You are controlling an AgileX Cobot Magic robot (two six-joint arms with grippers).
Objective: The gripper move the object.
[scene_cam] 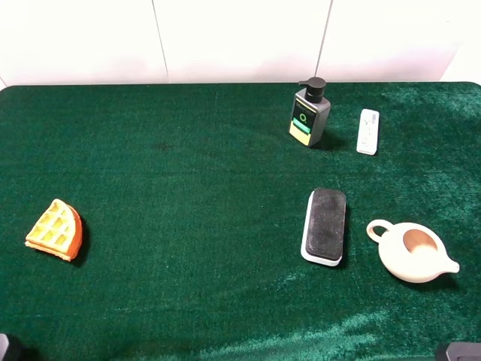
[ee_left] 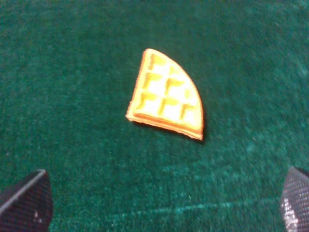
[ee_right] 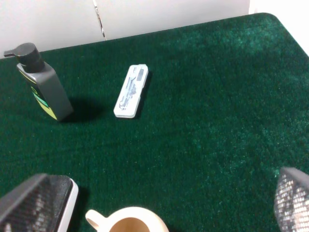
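**Green desk, five things, both end effectors held back**

Across the whole scene stretches the desk, covered in dark green velvet-like cloth and backed by a white panelled wall. Largest of the things on it is the object, a flat rounded block with a black felt top on a white base, lying on the right half of the desk, long side running away from the camera. Just beside it, nearer the right edge, sits a cream pitcher with a loop handle and a spout (the two stand close but apart). Far off on the left lies a wedge of waffle, alone. Toward the back stands a dark pump bottle, upright, with a slim white test strip lying flat near it.

Over the waffle hangs the left end effector, its fingers spread wide and holding nothing. Above the pitcher and the object's end, the right end effector is likewise spread, its fingertips at opposite edges of the wrist view, empty.
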